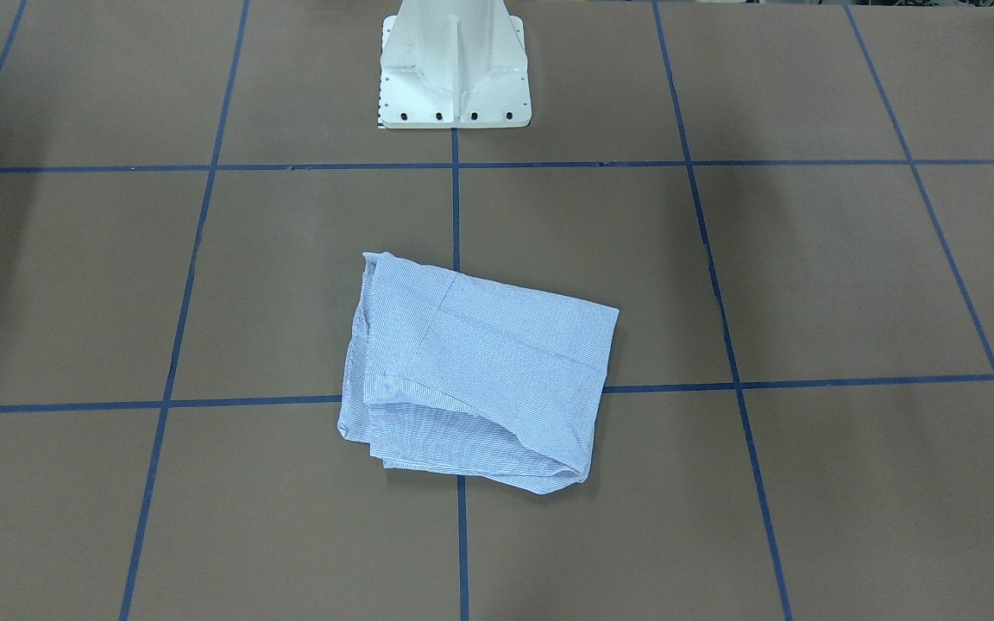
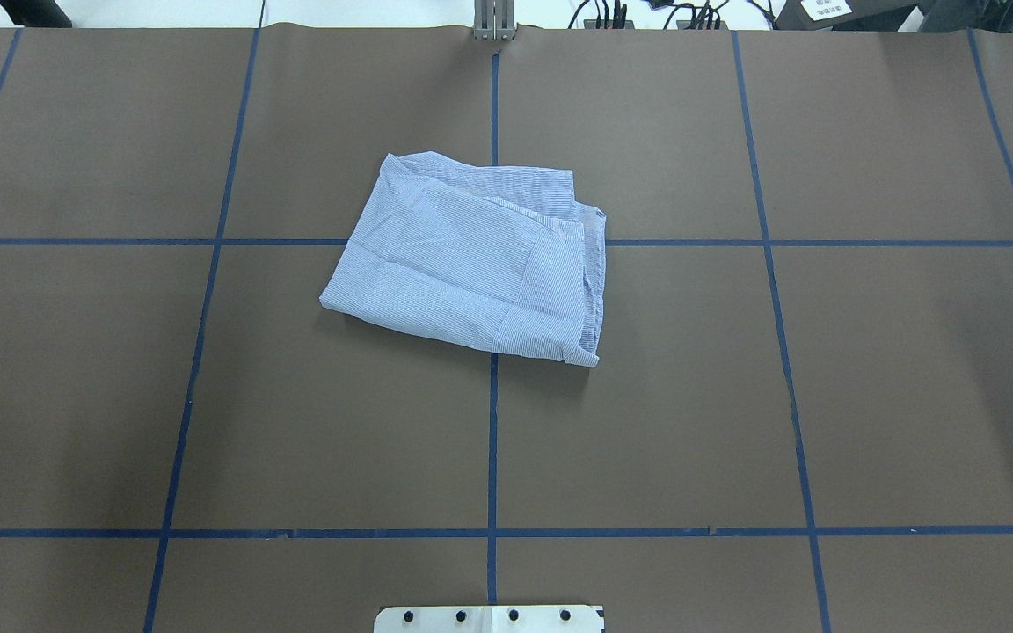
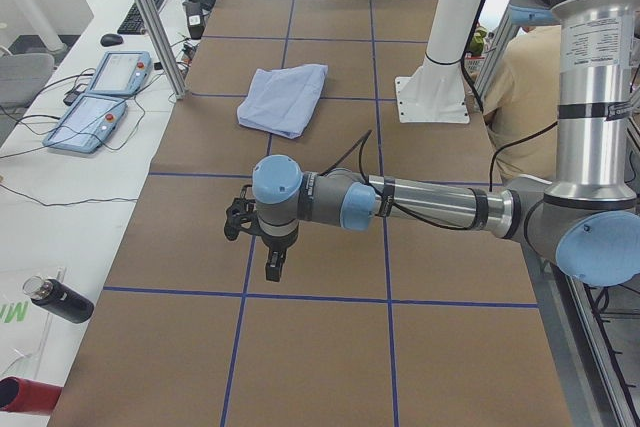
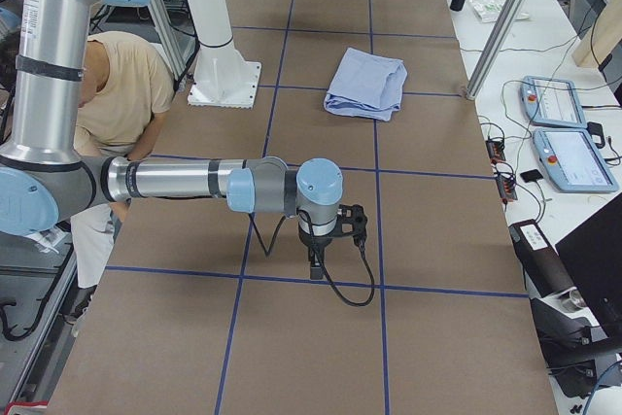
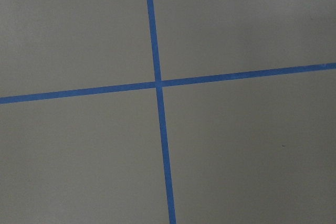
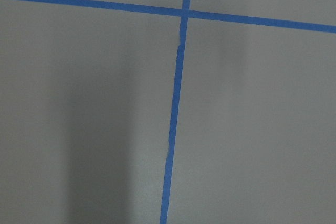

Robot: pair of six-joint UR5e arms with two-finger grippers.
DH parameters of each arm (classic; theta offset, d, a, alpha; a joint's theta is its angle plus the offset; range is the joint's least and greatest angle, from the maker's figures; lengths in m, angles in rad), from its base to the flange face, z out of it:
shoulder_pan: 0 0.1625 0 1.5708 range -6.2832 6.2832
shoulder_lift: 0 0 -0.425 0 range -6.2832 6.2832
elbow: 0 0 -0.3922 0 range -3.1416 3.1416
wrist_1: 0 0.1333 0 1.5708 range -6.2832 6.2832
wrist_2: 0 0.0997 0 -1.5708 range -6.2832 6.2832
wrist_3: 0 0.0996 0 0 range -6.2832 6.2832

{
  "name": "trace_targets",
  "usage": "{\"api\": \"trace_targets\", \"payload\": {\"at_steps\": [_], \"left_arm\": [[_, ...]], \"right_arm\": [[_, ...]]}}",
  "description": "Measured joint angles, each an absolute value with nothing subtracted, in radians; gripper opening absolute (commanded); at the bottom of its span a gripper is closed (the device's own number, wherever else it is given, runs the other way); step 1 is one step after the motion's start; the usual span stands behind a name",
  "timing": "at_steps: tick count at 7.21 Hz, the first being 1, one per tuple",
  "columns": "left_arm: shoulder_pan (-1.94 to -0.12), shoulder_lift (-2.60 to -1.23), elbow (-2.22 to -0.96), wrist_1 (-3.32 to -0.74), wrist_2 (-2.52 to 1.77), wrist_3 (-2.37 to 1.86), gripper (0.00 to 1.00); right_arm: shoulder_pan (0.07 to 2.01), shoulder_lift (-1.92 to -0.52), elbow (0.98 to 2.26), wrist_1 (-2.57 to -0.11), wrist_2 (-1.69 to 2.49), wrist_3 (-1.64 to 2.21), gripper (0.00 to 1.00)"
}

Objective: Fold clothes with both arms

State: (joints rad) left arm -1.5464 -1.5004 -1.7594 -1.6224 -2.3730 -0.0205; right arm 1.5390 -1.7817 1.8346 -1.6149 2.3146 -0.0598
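Note:
The light blue-and-white striped shirt [image 1: 471,379] lies folded into a rough rectangle on the brown table, near its middle [image 2: 471,264]. It also shows in the left side view [image 3: 285,97] and the right side view [image 4: 367,85]. My left gripper [image 3: 272,267] hangs over bare table far from the shirt, pointing down. My right gripper [image 4: 316,265] hangs the same way at the other end. Both show only in the side views, so I cannot tell whether they are open or shut. Neither touches the shirt. The wrist views show only brown table and blue tape lines.
The white pedestal base [image 1: 454,69] stands at the robot's edge of the table [image 2: 489,618]. A seated person [image 4: 117,94] is behind it. Teach pendants [image 3: 100,97] and bottles [image 3: 60,299] lie on the white side bench. An aluminium post [image 4: 505,17] stands at the table's edge.

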Motion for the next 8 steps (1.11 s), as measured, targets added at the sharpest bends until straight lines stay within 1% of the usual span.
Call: {"api": "trace_targets", "payload": {"at_steps": [3, 8], "left_arm": [[-1.546, -1.497, -1.756, -1.674, -2.372, -0.020, 1.00], [-1.546, -1.484, -1.753, -1.681, -2.372, -0.023, 1.00]], "right_arm": [[1.540, -1.787, 1.838, -1.614, 2.314, -0.065, 1.00], [1.539, -1.789, 1.839, -1.614, 2.315, -0.064, 1.00]]}}
